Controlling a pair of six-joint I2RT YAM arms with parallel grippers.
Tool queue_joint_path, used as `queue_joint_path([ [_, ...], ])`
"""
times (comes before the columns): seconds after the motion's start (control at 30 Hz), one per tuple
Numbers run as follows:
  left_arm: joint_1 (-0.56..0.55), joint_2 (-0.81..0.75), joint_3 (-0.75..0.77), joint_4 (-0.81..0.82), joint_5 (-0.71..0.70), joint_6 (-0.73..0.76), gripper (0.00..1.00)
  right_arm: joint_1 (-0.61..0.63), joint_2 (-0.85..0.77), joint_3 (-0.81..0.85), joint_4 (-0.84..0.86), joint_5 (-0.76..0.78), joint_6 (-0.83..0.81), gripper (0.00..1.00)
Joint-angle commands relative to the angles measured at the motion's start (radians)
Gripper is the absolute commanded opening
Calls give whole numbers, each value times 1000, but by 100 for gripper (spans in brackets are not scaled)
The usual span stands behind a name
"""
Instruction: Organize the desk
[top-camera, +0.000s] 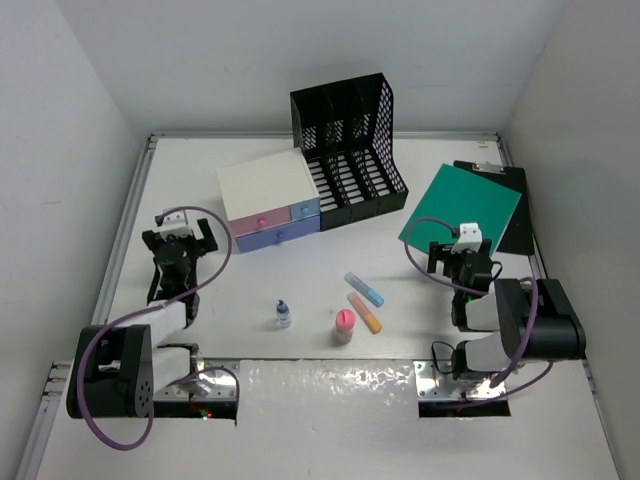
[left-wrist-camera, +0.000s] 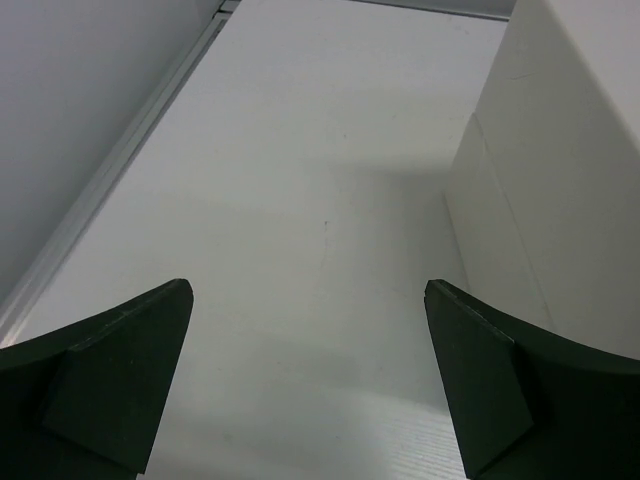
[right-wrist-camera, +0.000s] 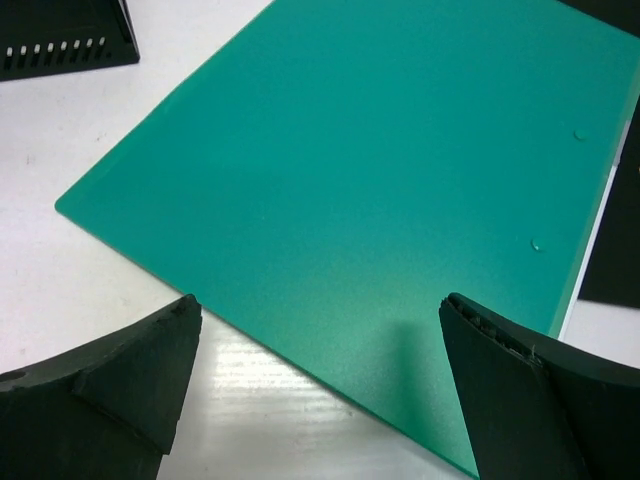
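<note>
Top external view: desk spans the area beneath both arms. Left gripper is wide open, holding nothing, near the drawer box. Right gripper is wide open, holding nothing, above the green folder edge.

On the desk, drawer box left of file rack, folder atop clipboard at right, markers in front

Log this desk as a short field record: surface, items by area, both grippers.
surface: white desk
far side: drawer box, black file rack
right side: green folder lying on black clipboard
near centre: blue marker, orange marker, small bottle, pink-topped jar
left gripper: open, empty, left of drawer box
right gripper: open, empty, over green folder's near edge
</note>
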Motion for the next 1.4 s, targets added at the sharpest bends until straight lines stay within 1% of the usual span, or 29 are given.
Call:
queue_joint_path([
  [0.0, 6, -41, 86, -60, 28, 102, 100, 3, -99, 3, -85, -2, 9, 99],
  [0.03, 6, -49, 110, -156, 63, 159, 100, 4, -149, 20, -156, -13, 5, 99],
  [0.07, 6, -64, 175, -221, 102, 226, 100, 6, -253, 41, -234, -18, 9, 98],
  [0.1, 6, -66, 206, -269, 123, 293, 99, 6, -300, 104, -388, -15, 55, 97],
  [0.13, 6, -66, 289, -363, 134, 302, 99, 6, -340, 139, -453, -63, 118, 91],
  [0.17, 7, -58, 340, -427, 151, 320, 99, 12, -396, 173, -500, -128, 137, 84],
  [0.2, 7, -54, 386, -486, 212, 367, 95, 27, -416, 251, -611, -166, 150, 77],
  [0.23, 7, -46, 473, -589, 238, 383, 94, 47, -433, 299, -689, -127, 164, 64],
  [0.27, 6, -31, 512, -631, 283, 400, 94, 156, -453, 348, -766, -74, 164, 58],
  [0.3, 6, -20, 548, -698, 351, 424, 94, 227, -453, 445, -896, 1, 149, 54],
  [0.33, 6, -6, 621, -726, 381, 429, 94, 296, -447, 487, -940, 131, 125, 53],
  [0.37, 6, 35, 661, -754, 406, 429, 94, 428, -435, 524, -968, 169, 124, 54],
  [0.4, 6, 58, 736, -804, 435, 417, 94, 478, -394, 587, -992, 177, 162, 56],
  [0.43, 6, 84, 772, -823, 439, 409, 93, 548, -369, 610, -986, 168, 189, 58],
  [0.47, 6, 136, 804, -829, 441, 402, 93, 578, -342, 630, -977, 157, 216, 59],
  [0.5, 6, 158, 854, -881, 440, 385, 92, 610, -278, 678, -966, 166, 232, 60],
  [0.53, 6, 178, 873, -889, 443, 380, 92, 675, -241, 707, -968, 187, 238, 61],
  [0.57, 6, 213, 887, -895, 446, 374, 92, 706, -204, 777, -974, 238, 232, 62],
  [0.6, 6, 225, 904, -903, 459, 372, 92, 736, -127, 814, -1012, 260, 226, 63],
  [0.63, 6, 238, 907, -903, 464, 372, 92, 789, -90, 854, -1035, 278, 214, 63],
  [0.73, 6, 275, 916, -884, 463, 382, 92, 867, 12, 972, -1075, 326, 229, 62],
  [0.77, 6, 293, 919, -877, 458, 383, 92, 886, 31, 986, -1065, 333, 238, 59],
  [0.8, 6, 311, 928, -865, 450, 388, 92, 918, 68, 1006, -1030, 350, 249, 50],
  [0.9, 6, 350, 951, -858, 456, 386, 92, 986, 160, 1080, -1008, 424, 249, 41],
  [0.97, 7, 365, 967, -864, 475, 380, 92, 1010, 201, 1132, -993, 454, 255, 41],
  [1.03, 6, 385, 973, -866, 482, 379, 92, 1032, 253, 1146, -953, 464, 272, 46],
  [1.1, 7, 402, 976, -855, 484, 375, 92, 1038, 293, 1169, -891, 444, 292, 48],
  [1.23, 7, 431, 979, -848, 482, 360, 92, 1053, 419, 1297, -905, 432, 301, 48],
  [1.37, 6, 453, 979, -848, 489, 351, 92, 1073, 485, 1358, -893, 447, 305, 48],
])
